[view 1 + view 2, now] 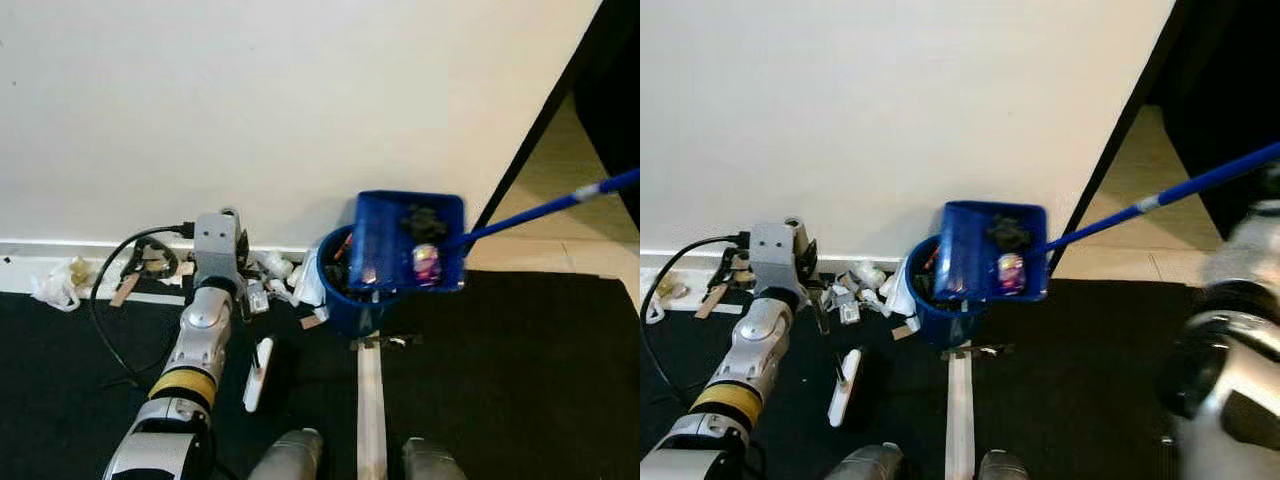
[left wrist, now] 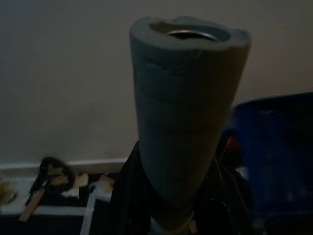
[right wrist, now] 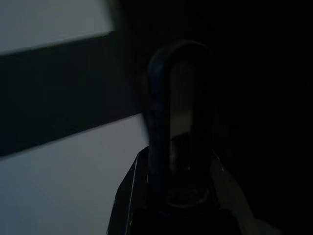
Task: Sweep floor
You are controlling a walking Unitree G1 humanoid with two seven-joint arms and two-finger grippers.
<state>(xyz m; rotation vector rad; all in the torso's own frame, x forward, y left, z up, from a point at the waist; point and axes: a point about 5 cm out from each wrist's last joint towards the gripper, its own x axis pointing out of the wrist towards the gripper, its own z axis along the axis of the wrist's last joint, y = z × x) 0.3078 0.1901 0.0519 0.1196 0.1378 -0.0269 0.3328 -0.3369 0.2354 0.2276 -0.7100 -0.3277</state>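
Two arms: both mine, each wrapped round a handle.
Left gripper [image 2: 164,215]: clenched on the grey foam broom handle [image 2: 183,112], which the left wrist view shows end-on, its hollow metal core visible at the tip.
Right gripper [image 3: 171,196]: grasping the dark looped end of the dustpan handle [image 3: 178,122]; very dim, but the loop stands between my fingers.
Head views add: the blue dustpan [image 1: 408,240] tipped over the blue bin [image 1: 345,300], a pink scrap and dark debris lying in the pan, its blue pole [image 1: 1160,198] running up to my right.
Litter: white crumpled paper [image 1: 285,280] and scraps piled on the black floor against the white wall, just beside the bin.
Other things: a black cable [image 1: 110,300] looping from my left wrist; the white head of my broom near my feet.
In the way: my left forearm [image 1: 195,345] covers part of the litter.
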